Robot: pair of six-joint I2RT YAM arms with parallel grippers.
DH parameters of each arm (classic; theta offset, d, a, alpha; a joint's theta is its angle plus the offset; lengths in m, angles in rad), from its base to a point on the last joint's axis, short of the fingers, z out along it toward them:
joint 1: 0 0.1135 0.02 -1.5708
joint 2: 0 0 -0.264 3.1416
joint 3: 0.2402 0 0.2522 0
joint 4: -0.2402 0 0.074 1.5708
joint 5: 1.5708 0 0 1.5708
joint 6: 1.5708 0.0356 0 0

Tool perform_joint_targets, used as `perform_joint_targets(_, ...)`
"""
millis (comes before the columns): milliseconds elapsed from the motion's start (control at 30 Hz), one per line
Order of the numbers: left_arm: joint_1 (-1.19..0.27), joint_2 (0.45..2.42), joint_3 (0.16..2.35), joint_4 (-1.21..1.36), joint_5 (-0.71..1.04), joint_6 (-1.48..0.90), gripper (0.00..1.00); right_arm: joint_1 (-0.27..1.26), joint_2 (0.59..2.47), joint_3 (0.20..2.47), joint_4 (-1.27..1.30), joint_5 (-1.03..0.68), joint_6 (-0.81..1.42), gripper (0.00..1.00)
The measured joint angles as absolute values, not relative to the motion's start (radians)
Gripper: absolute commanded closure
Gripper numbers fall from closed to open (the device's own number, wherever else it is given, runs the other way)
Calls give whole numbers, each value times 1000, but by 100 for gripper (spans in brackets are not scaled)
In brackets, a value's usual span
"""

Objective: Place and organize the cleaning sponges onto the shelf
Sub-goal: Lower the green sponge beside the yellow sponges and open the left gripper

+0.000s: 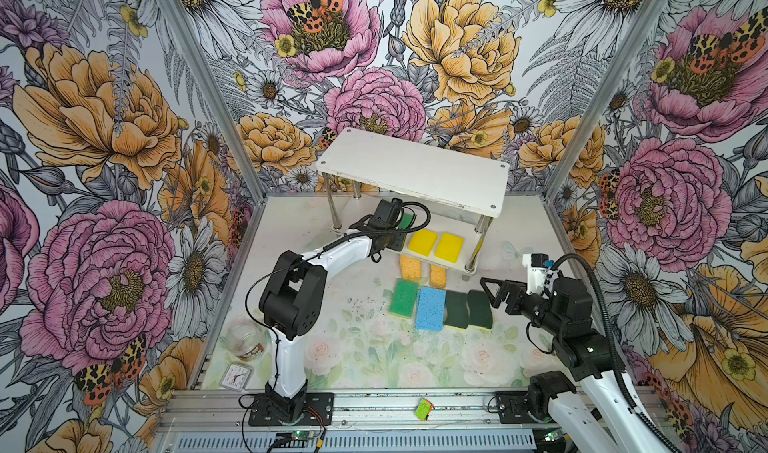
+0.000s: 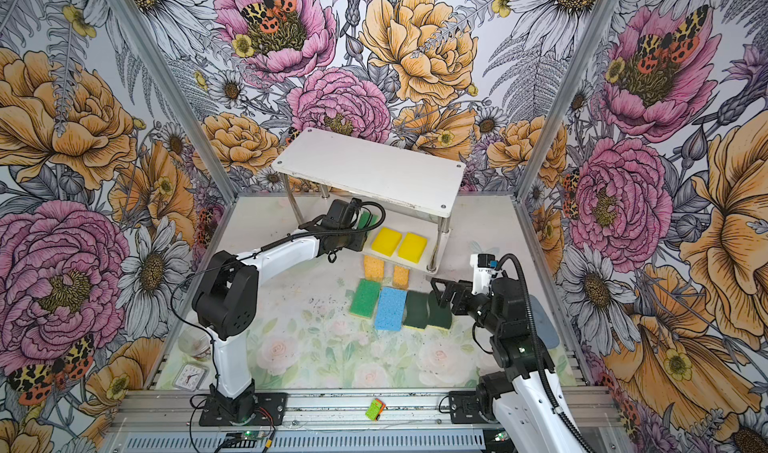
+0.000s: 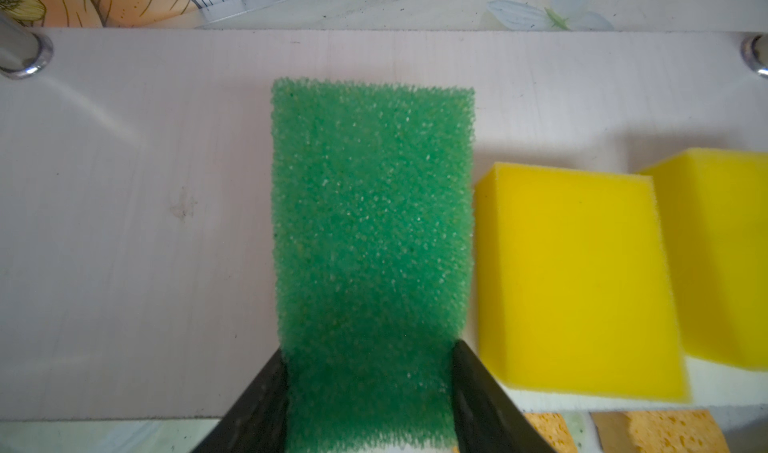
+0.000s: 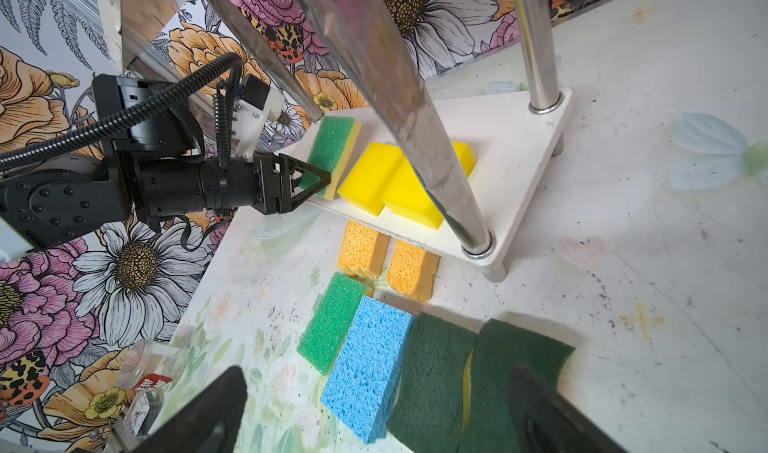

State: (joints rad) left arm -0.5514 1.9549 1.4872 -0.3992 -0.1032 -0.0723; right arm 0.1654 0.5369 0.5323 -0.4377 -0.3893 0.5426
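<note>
Left gripper [image 3: 370,349] reached in under top of shelf [image 1: 415,172], claw clamped on near end of green-topped sponge [image 3: 374,206], foam pinched narrow between fingers. Sponge rested on lower board [image 3: 124,222], just beside two yellow sponges [image 1: 423,242] set side by side there. Right gripper [image 1: 493,294] hung spread wide, nothing held, over two dark green wavy sponges [image 1: 456,309]. Alongside those on table [image 1: 332,347]: blue sponge [image 1: 431,308], second green-topped sponge [image 1: 404,298]. Two orange sponges [image 1: 409,268] lay at shelf's front edge.

Robot test cell (floral-papered walls [image 1: 104,139])
</note>
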Motion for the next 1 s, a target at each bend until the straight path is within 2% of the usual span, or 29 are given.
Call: perform_joint_targets(1000, -543, 1975, 1487, -399, -104, -79, 38, 165, 538, 532, -437, -389, 543, 0)
